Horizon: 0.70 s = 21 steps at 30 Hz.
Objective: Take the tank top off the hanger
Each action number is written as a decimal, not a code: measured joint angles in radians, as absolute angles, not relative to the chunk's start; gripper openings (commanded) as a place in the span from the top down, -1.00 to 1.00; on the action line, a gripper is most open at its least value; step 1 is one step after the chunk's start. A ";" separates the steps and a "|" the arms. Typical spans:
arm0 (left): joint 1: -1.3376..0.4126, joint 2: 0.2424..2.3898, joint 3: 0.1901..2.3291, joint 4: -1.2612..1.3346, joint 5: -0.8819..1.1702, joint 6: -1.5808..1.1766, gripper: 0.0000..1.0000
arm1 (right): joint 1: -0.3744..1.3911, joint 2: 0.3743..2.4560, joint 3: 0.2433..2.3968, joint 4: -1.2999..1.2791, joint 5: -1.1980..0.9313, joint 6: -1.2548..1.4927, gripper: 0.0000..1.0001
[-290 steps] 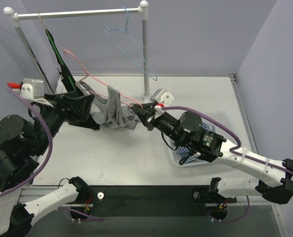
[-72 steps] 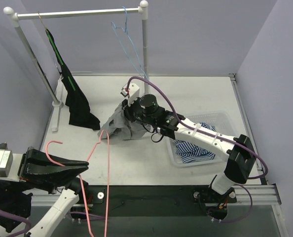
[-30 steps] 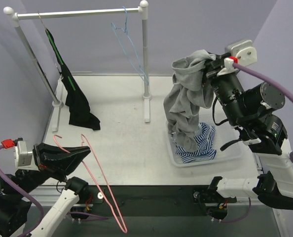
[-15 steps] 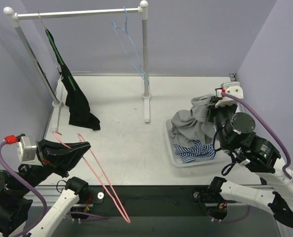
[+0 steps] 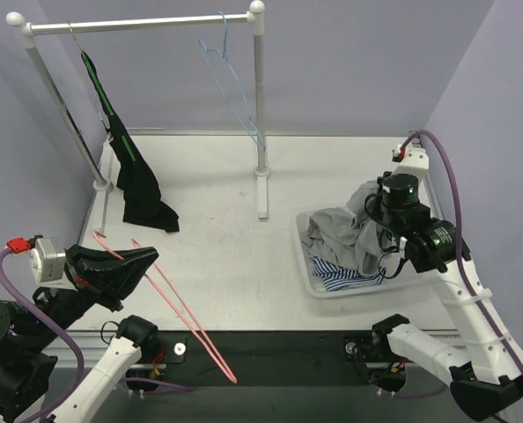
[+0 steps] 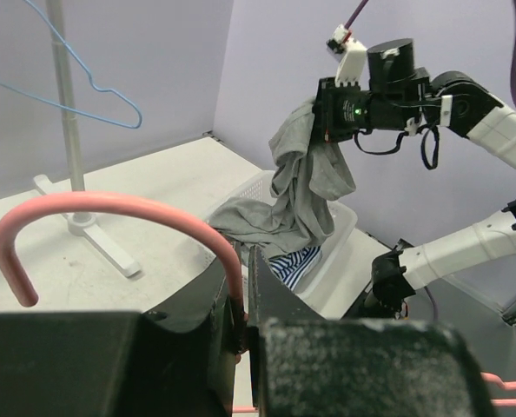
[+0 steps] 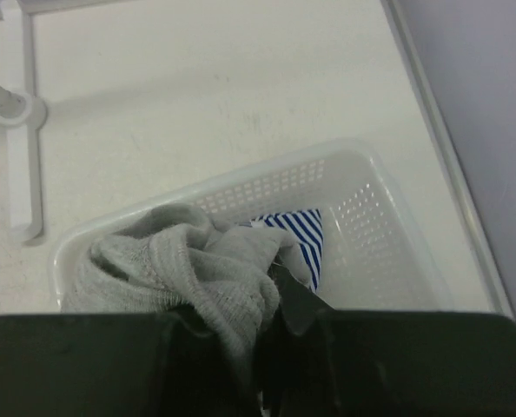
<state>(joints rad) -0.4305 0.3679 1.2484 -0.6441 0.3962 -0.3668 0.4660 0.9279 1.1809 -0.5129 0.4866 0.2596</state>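
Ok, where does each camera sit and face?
Top external: above and behind, looking down on the table; left arm and right arm show.
Left wrist: faces across to the basket; left gripper clamps the pink hanger.
Right wrist: looks down into the basket; right gripper holds the tank top.
All share the basket.

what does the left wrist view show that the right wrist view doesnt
Only the left wrist: the pink hanger in the left claw, the blue hanger, the right arm from outside. Only the right wrist: the bare mesh inside of the white basket. Both: the gray tank top held by the right claw, draped into the basket over striped cloth.
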 measured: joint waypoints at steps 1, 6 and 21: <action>-0.430 0.368 1.250 -0.647 0.394 -0.363 1.00 | 0.433 0.937 1.164 -0.517 0.460 0.273 1.00; -0.430 0.368 1.251 -0.660 0.366 -0.344 1.00 | 0.268 1.004 1.055 -0.510 0.263 0.349 1.00; -0.433 0.372 1.254 -0.694 0.303 -0.282 1.00 | 0.161 1.234 0.787 -0.324 0.043 0.515 0.14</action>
